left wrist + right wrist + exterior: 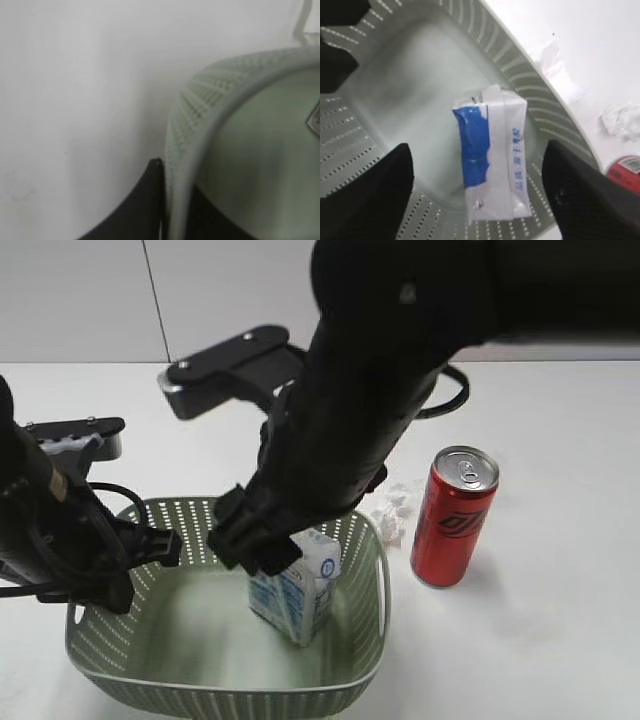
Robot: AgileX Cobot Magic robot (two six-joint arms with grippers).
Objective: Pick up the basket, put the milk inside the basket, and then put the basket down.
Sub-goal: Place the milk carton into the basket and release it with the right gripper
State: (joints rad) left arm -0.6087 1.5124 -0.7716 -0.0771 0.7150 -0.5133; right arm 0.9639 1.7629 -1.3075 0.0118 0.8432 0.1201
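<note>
One small white-and-blue milk carton (492,155) upright inside pale sage-green slotted plastic basket (150,680), right gripper (477,187) spread wide above carton, left gripper (165,200) clamping basket's left wall, red soda can (455,517) beside basket.

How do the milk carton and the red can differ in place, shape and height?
The milk stands inside the basket; the can stands on the table outside it. The milk is a white-and-blue box with an angled top, the can a red cylinder. The can looks taller. Both are upright, and neither hand grips either.
</note>
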